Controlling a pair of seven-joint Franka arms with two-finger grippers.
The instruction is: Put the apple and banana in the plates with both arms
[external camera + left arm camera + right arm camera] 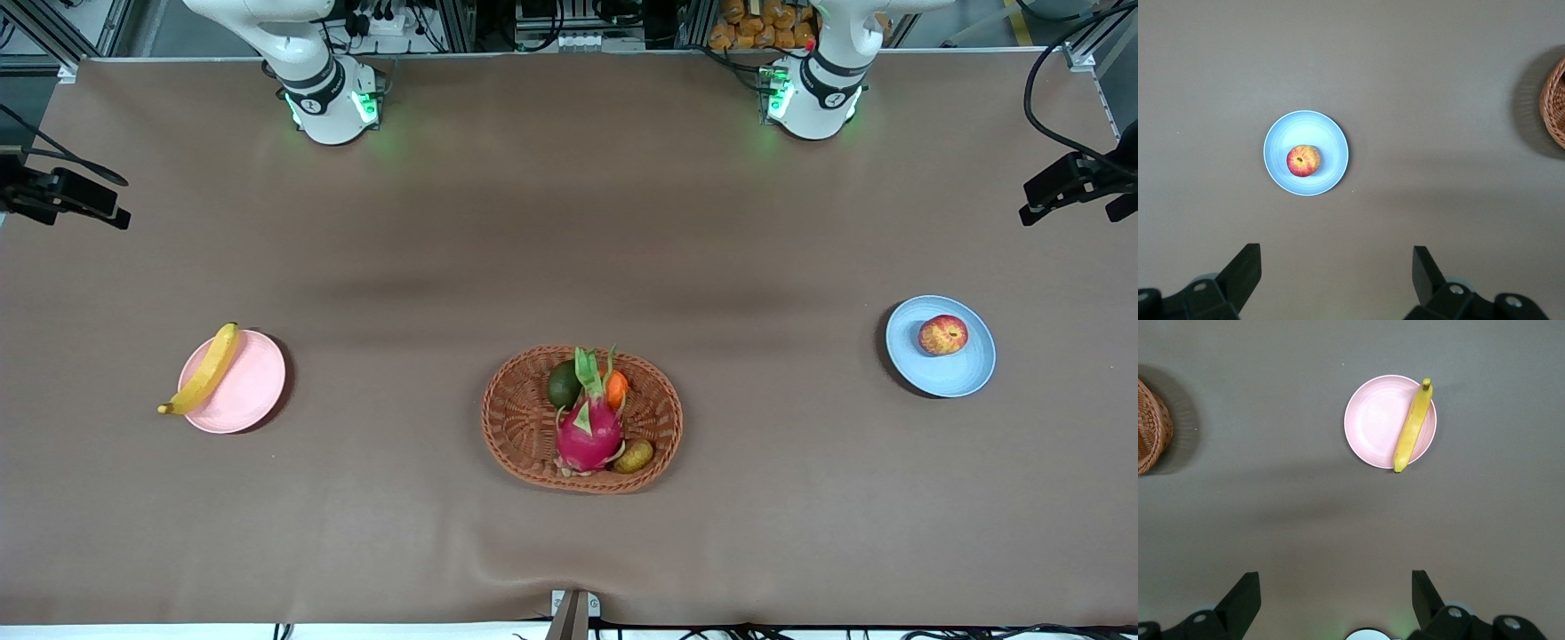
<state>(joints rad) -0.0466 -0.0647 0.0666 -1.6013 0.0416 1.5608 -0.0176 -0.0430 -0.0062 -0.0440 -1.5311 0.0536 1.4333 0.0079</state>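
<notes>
Woven wicker basket [582, 420]; matt tablecloth [569, 222]

The work surface is a table [569, 222] covered by a plain brown cloth, slightly wrinkled along the edge nearest the front camera. Two soft dark shadow bands are cast across the cloth midway. Aluminium frame rails [89, 36] and cable bundles [569, 27] are seen along the top edge of the front view. A black gripper is held above one end of the table and a second gripper above the other. Green light is reflected onto the cloth.
</notes>
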